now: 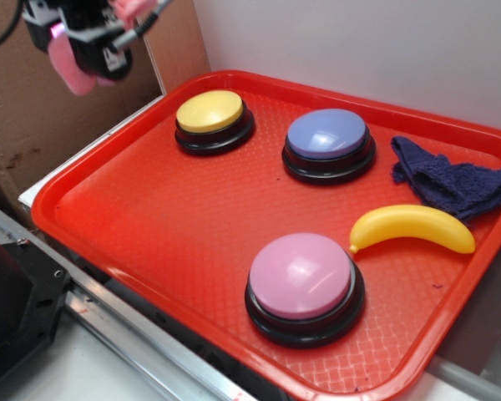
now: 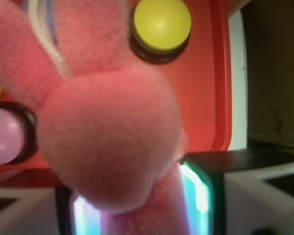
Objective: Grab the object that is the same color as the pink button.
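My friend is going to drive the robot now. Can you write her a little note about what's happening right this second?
Tool: shut on the pink plush bunny, held up in the air past the far left corner of the red tray.
Pink button: on the tray, near front edge. Yellow button and lavender-blue button at the back; toy banana and dark blue cloth on the right.
Done: the bunny, matching the pink button, is grabbed and lifted.
Left: probably nothing, just keep the grip.
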Controlling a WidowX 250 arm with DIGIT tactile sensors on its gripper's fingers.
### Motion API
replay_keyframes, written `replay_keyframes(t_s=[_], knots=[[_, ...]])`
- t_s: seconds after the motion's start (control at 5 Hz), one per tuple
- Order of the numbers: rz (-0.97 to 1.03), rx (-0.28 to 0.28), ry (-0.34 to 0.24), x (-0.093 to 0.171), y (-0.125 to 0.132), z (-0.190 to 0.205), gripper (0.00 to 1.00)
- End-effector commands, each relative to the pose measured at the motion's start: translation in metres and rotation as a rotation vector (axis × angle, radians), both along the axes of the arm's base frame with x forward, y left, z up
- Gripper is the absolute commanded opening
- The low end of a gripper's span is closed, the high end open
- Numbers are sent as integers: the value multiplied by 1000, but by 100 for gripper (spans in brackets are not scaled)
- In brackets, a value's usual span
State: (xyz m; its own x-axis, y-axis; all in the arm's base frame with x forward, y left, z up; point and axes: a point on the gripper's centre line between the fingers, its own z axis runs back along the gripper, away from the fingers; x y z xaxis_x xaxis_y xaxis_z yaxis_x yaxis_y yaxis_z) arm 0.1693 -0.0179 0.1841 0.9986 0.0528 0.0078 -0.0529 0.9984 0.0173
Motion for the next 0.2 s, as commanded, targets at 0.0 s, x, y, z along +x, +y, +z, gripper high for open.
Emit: replay_keyframes(t_s=[0.0], knots=[[-57,-64,-43,0,5,19,0]])
